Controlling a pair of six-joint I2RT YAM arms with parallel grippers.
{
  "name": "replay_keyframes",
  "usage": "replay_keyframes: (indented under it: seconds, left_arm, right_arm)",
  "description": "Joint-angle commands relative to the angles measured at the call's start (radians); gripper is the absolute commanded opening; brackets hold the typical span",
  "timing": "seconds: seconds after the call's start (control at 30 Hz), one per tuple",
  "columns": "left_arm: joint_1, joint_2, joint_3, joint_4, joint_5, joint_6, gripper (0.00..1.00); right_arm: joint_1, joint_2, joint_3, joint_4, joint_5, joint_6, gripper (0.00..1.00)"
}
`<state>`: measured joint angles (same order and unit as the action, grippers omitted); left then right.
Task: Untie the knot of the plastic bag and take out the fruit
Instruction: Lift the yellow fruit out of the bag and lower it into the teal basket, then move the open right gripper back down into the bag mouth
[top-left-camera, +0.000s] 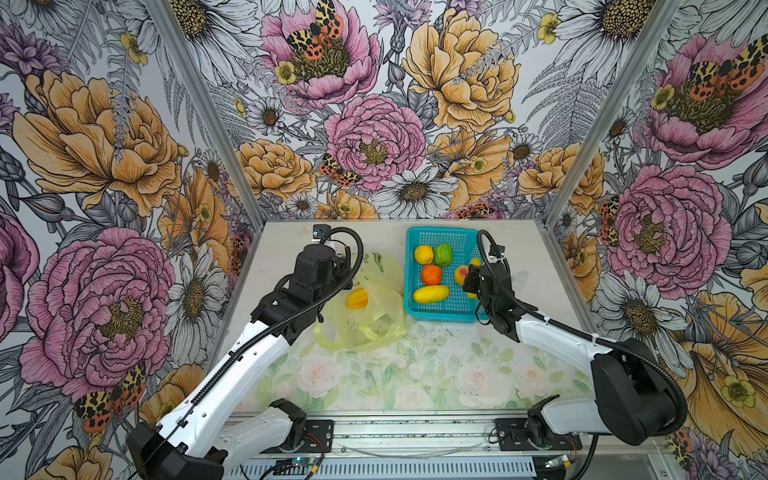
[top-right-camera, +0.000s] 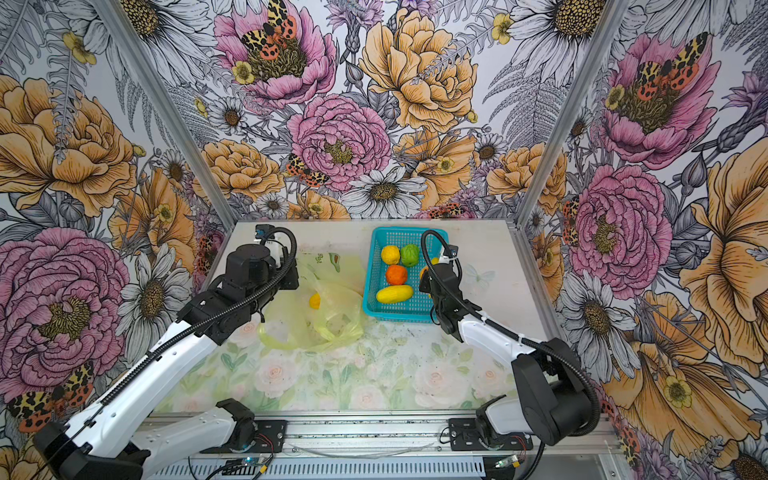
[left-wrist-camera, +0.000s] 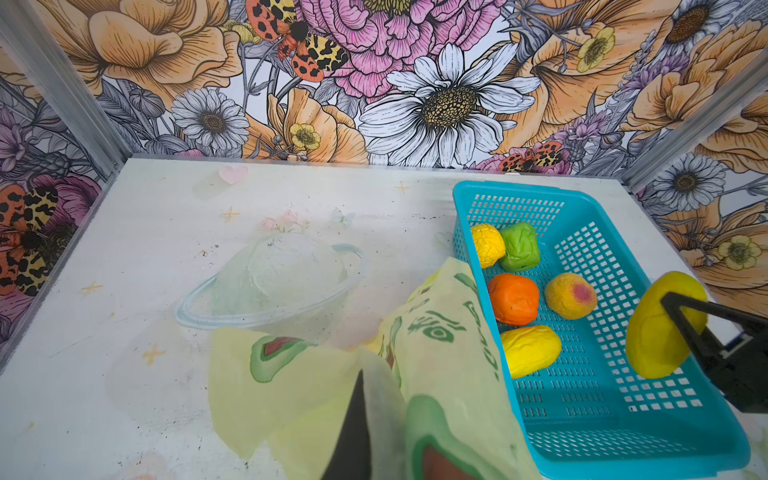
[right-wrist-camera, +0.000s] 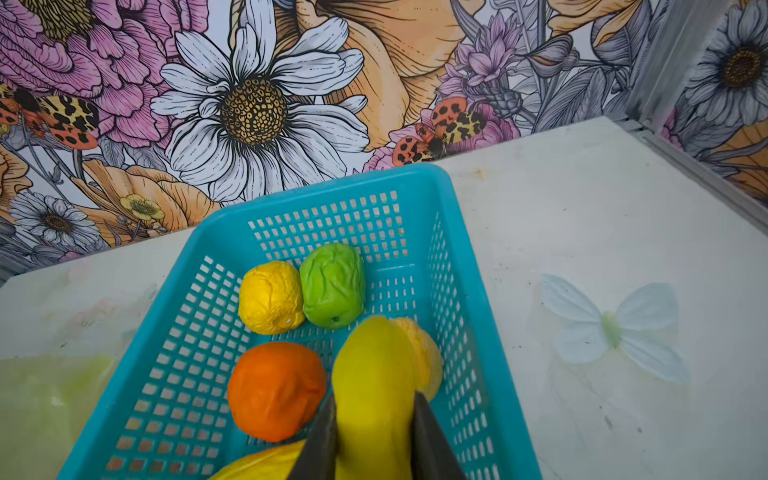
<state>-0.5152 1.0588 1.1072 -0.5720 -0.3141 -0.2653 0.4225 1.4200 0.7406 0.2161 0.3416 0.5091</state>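
The yellow-green plastic bag (top-left-camera: 374, 316) lies crumpled left of the basket in both top views, its mouth slack. No knot shows in any view. One yellow-orange fruit (top-left-camera: 357, 299) lies inside the bag. My left gripper (left-wrist-camera: 370, 399) is shut on a fold of the plastic bag (left-wrist-camera: 440, 353), and the film covers one of its fingers. My right gripper (right-wrist-camera: 374, 419) is shut on a long yellow fruit (right-wrist-camera: 374, 374) and holds it over the basket's right side, above a peach fruit (left-wrist-camera: 570, 296). Yellow (top-left-camera: 424, 254), green (top-left-camera: 443, 254), orange (top-left-camera: 432, 274) and long yellow (top-left-camera: 431, 294) fruit lie in the basket.
The turquoise perforated basket (top-left-camera: 440, 230) stands at the back right of the table, close to the back wall. Flowered walls close in the left, back and right sides. Bare floral tabletop (top-left-camera: 415, 374) stretches in front of bag and basket.
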Motion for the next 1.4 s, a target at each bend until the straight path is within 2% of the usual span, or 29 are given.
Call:
replay_keyframes:
  seconds: [0.0, 0.4, 0.67, 0.87, 1.03, 1.13, 1.23, 1.37]
  left_arm:
    - [-0.006, -0.011, 0.003, 0.004, 0.012, -0.014, 0.0]
    - [-0.002, -0.007, 0.006, 0.004, 0.015, -0.013, 0.0]
    - [-0.002, -0.01, 0.004, 0.004, 0.013, -0.013, 0.0]
    - [-0.003, -0.01, 0.004, 0.004, 0.012, -0.013, 0.0]
    - [-0.003, -0.007, 0.006, 0.004, 0.012, -0.013, 0.0]
    - [-0.003, -0.007, 0.006, 0.004, 0.013, -0.013, 0.0]
    - [-0.002, -0.006, 0.005, 0.004, 0.013, -0.013, 0.0]
    - [-0.002, -0.008, 0.006, 0.004, 0.013, -0.013, 0.0]
  right_arm:
    - [-0.007, 0.062, 0.085, -0.019, -0.043, 0.03, 0.0]
    - [-0.027, 0.197, 0.159, -0.045, -0.048, 0.035, 0.0]
    - [-0.038, 0.308, 0.229, -0.073, -0.097, 0.048, 0.01]
    - [-0.041, 0.341, 0.244, -0.072, -0.108, 0.053, 0.25]
    - [-0.041, 0.278, 0.181, -0.017, -0.115, 0.041, 0.56]
    - [-0.035, 0.197, 0.1, 0.06, -0.125, 0.03, 0.69]
    - [-0.025, 0.104, 0.019, 0.124, -0.118, 0.026, 0.75]
    - [0.016, -0.008, -0.054, 0.18, -0.106, -0.006, 0.76]
